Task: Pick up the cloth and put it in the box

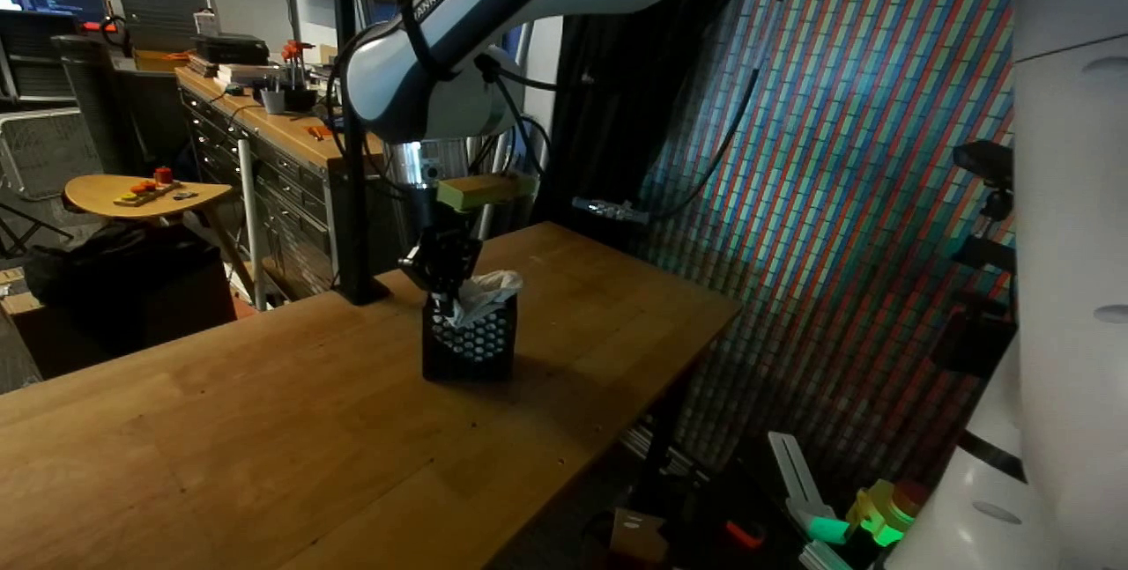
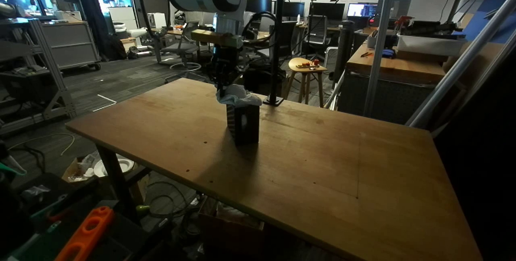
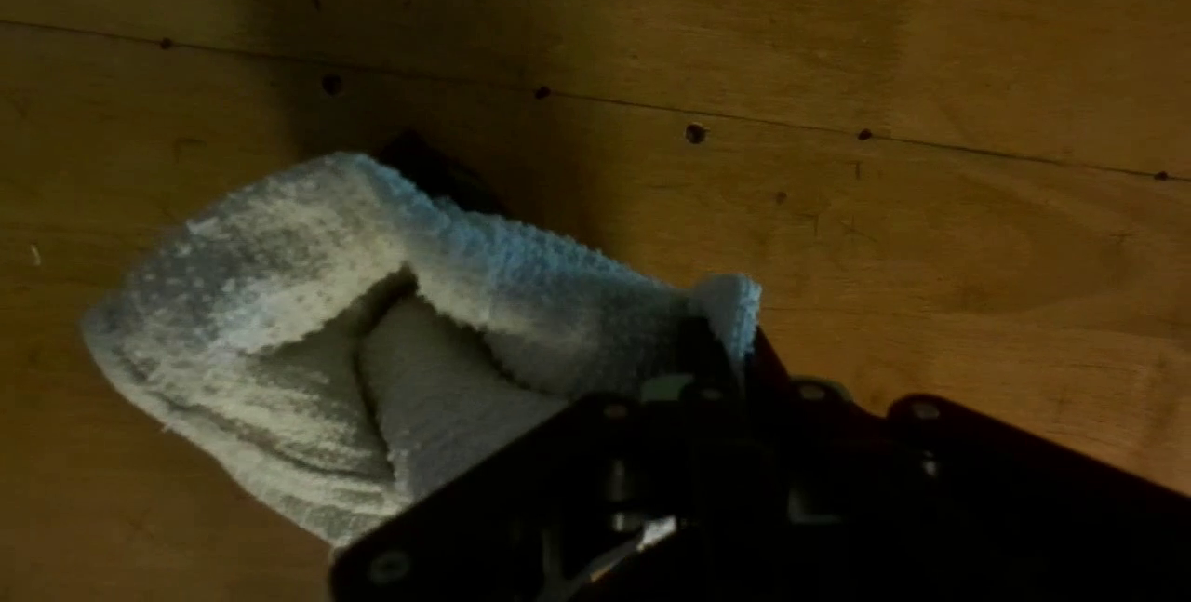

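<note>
The jaws clench the pale cloth (image 2: 238, 96) atop the black box (image 2: 249, 128), where overhanging folds could drag it down the outside at release, though how much hangs inside is unclear.

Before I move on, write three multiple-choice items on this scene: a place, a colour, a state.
1. Where is the cloth relative to the box?
A) beneath it
B) at its top
C) far from it

2. What colour is the box?
A) black
B) red
C) white

3. How does the gripper stand?
A) wide open
B) shut on nothing
C) shut on the cloth

1 B: both exterior views show it there.
2 A: its walls look black there too.
3 C: the wrist view shows cloth pinched in the jaws.
</note>
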Robot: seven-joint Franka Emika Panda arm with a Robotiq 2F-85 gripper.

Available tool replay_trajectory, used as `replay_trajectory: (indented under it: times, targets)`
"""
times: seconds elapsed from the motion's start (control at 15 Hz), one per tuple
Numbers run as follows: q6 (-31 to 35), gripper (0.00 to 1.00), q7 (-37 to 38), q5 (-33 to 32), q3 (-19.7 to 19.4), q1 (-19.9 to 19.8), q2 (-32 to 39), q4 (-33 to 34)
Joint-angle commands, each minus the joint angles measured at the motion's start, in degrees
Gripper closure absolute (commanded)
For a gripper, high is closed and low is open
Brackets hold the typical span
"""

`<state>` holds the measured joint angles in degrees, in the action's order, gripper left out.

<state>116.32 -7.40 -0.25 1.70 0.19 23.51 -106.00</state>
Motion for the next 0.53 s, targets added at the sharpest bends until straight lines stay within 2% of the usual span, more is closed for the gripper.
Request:
replay_trajectory:
  times: [0.0, 0.47]
  targets:
    - [-1.32, 0.94, -1.55, -0.87, 0.04, -0.11, 0.78, 2.98]
    - [-0.53, 0.94, -2.44, -0.45, -1.94, -2.63, -0.66, 5.41]
